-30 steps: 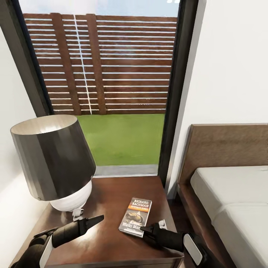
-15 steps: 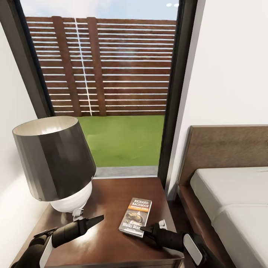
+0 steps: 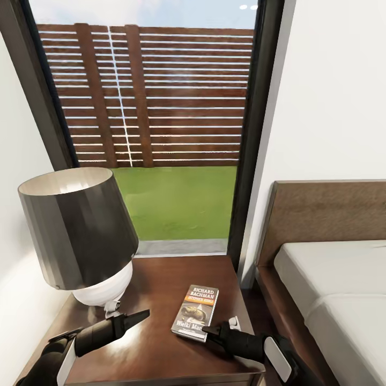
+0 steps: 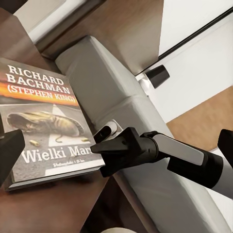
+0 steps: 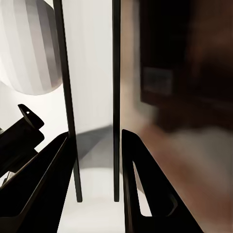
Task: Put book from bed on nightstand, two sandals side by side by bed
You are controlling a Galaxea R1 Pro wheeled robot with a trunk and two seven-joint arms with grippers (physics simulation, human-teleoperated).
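Note:
The book (image 3: pixel 195 312) lies flat and face up on the glossy top of the nightstand (image 3: pixel 161 279), toward its right front. My right gripper (image 3: pixel 208 331) rests at the book's near right corner, open, with the book's edge between its fingers (image 5: pixel 48 184). The left wrist view looks across the book (image 4: pixel 41 121) at the right gripper (image 4: pixel 104 155) beside its edge. My left gripper (image 3: pixel 140 315) hovers open over the nightstand, a hand's width left of the book. The bed (image 3: pixel 332 279), with its grey mattress and brown headboard, stands to the right. The sandals are out of view.
A table lamp (image 3: pixel 78 230) with a dark shade and white base takes up the nightstand's left half, close to my left arm. Behind it a tall dark-framed window (image 3: pixel 161 107) shows grass and a slatted fence. A narrow gap separates nightstand and bed.
The head view has shifted slightly upward since the oldest frame. The book and both grippers keep their places.

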